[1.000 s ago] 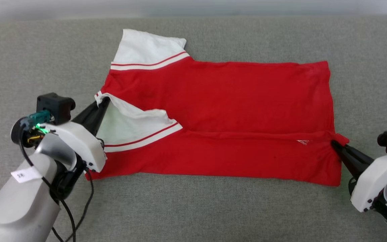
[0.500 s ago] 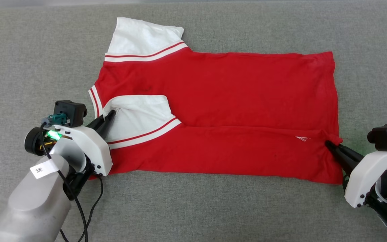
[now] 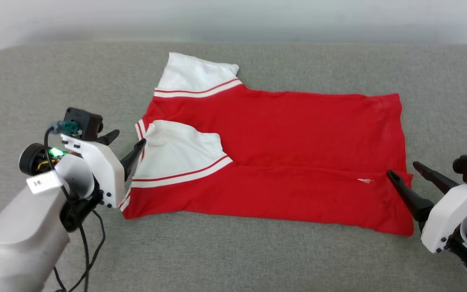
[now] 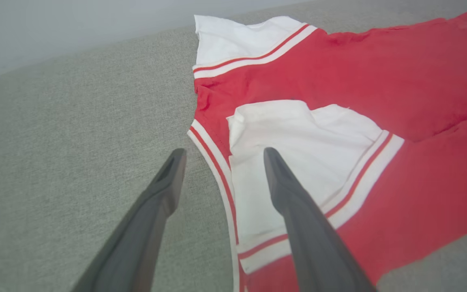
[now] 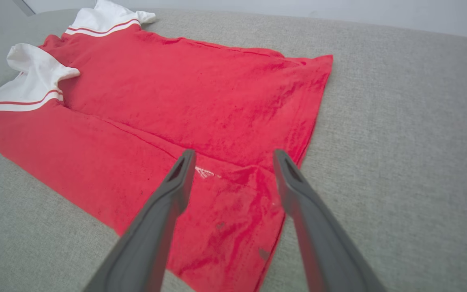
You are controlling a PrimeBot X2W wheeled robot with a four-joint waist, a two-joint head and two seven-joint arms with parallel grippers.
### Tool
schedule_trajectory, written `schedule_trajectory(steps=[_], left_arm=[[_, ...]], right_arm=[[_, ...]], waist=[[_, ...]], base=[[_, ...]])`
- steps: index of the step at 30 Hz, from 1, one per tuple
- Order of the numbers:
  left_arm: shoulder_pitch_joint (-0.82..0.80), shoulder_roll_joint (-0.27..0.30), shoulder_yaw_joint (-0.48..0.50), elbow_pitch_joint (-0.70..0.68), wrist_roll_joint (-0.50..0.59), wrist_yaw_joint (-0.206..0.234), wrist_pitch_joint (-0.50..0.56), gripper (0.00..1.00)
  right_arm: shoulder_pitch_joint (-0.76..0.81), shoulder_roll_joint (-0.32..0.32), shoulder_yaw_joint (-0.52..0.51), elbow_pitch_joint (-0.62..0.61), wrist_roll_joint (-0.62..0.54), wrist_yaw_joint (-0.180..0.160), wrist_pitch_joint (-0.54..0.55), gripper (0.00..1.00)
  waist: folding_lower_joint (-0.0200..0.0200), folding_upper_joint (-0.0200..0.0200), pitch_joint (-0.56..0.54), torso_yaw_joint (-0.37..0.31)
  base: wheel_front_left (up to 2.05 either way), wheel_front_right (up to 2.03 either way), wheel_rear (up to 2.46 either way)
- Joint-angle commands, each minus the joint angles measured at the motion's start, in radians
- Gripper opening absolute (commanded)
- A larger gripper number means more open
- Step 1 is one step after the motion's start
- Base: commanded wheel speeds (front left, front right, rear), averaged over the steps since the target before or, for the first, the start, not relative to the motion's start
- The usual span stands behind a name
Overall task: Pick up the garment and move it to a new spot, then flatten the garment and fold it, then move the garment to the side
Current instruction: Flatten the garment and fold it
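both grippers have let go of the red garment (image 3: 290,134); left gripper (image 3: 129,138) at its nine o'clock, right gripper (image 3: 403,169) at three o'clock, jaws of both spread.

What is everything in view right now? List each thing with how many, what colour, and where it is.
garment: one, red with white striped sleeves, lying mid-surface, near long edge folded over, one sleeve folded onto the body
fabric surface: one, grey, under the garment
wall: one, pale, beyond the far edge
cable: one, black, hanging from the left arm
label: one, white, on the left forearm
left gripper: one, dark fingers, open, at the collar end beside the folded-in sleeve
right gripper: one, dark fingers, open, at the hem edge
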Motion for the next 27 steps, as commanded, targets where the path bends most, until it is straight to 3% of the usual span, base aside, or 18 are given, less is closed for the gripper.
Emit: schedule_trajectory(steps=[1, 13, 27], left_arm=[[-0.017, 0.020, -0.015, -0.023, -0.020, 0.000, 0.039, 1.00], [-0.061, 0.130, -0.124, -0.141, -0.213, 0.000, 0.533, 1.00], [0.007, 0.099, -0.181, -0.049, -0.256, 0.003, 0.633, 1.00]], right_arm=[[0.017, 0.007, -0.007, -0.009, -0.004, -0.001, 0.006, 1.00], [0.049, 0.025, -0.020, -0.045, -0.019, -0.001, 0.059, 1.00], [-0.001, 0.033, -0.002, -0.042, -0.020, -0.001, 0.063, 1.00]], waist=[[0.0000, 0.0000, -0.025, 0.015], [0.0000, 0.0000, -0.050, 0.020], [0.0000, 0.0000, 0.024, -0.040]], base=[[0.00, 0.00, 0.00], [0.00, 0.00, 0.00], [0.00, 0.00, 0.00]])
